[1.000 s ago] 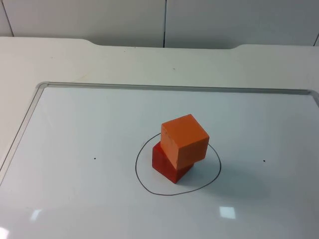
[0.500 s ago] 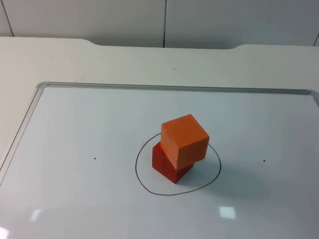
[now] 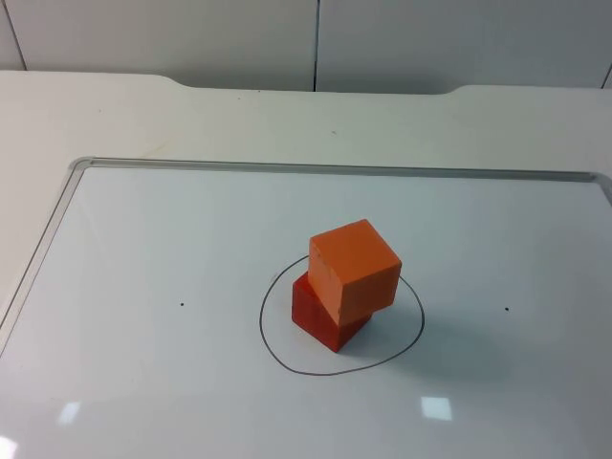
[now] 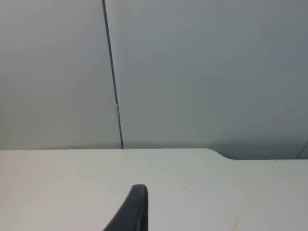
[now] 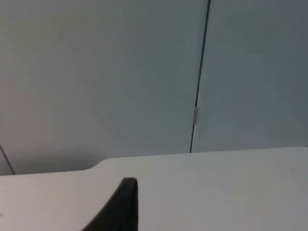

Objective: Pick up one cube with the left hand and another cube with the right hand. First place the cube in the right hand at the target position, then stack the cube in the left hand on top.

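Observation:
An orange cube (image 3: 354, 270) sits on top of a red cube (image 3: 318, 321), turned slightly and shifted back and to the right, so it overhangs that side. The stack stands inside a hand-drawn black circle (image 3: 275, 355) on the whiteboard (image 3: 143, 287) in the top view. My left gripper (image 4: 134, 209) is away from the stack, over the bare white table, and faces the grey partition wall. My right gripper (image 5: 122, 204) is likewise drawn back and faces the wall. Both arms wait.
The whiteboard's metal frame (image 3: 59, 215) runs along its left and far sides. Two small black dots (image 3: 182, 305) (image 3: 506, 309) mark the board left and right of the circle. The grey partition wall (image 3: 316, 43) closes the table's far end.

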`<state>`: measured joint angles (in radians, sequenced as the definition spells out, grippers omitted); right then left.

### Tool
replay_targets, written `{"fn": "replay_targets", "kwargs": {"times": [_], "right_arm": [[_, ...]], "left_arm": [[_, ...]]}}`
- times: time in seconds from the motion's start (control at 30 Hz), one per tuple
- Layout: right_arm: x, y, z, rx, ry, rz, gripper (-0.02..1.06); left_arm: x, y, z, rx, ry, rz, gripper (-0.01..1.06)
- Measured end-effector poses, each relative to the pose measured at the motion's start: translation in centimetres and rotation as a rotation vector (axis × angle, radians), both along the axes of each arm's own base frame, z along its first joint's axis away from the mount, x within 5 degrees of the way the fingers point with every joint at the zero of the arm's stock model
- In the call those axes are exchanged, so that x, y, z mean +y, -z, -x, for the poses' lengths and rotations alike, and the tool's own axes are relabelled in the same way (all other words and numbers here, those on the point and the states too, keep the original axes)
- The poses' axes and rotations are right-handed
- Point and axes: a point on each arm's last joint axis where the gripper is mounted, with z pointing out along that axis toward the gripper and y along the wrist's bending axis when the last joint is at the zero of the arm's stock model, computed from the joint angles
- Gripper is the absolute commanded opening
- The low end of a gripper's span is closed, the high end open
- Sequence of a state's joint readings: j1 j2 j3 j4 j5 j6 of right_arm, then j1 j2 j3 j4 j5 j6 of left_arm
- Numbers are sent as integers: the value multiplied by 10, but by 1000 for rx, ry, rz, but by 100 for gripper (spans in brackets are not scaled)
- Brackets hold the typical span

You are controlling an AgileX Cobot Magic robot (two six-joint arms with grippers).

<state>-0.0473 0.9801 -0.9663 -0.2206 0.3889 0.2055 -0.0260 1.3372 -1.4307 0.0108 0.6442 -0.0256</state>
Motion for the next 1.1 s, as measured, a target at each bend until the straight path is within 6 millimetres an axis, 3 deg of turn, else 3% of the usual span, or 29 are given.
{"fn": "replay_targets", "kwargs": {"times": [0.3,0.43,0.6,0.8,0.97,1.0,1.1], "right_arm": [[4,10,2,51,-26,-51,106],[13,41,4,149,-121,-131,106],[16,47,13,180,-178,-147,106],[5,31,40,119,-77,-40,106],[0,8,88,-14,19,41,106],[0,8,88,-14,19,41,106],[1,-3,119,-108,36,55,106]], "left_arm": [[-6,12,10,50,85,-16,93],[-7,27,35,23,120,-25,93],[-1,44,55,43,98,-26,93],[0,53,85,33,93,-29,93],[3,24,134,-123,62,-64,93],[3,24,134,-123,62,-64,93],[4,14,169,-226,52,-83,93]]}}
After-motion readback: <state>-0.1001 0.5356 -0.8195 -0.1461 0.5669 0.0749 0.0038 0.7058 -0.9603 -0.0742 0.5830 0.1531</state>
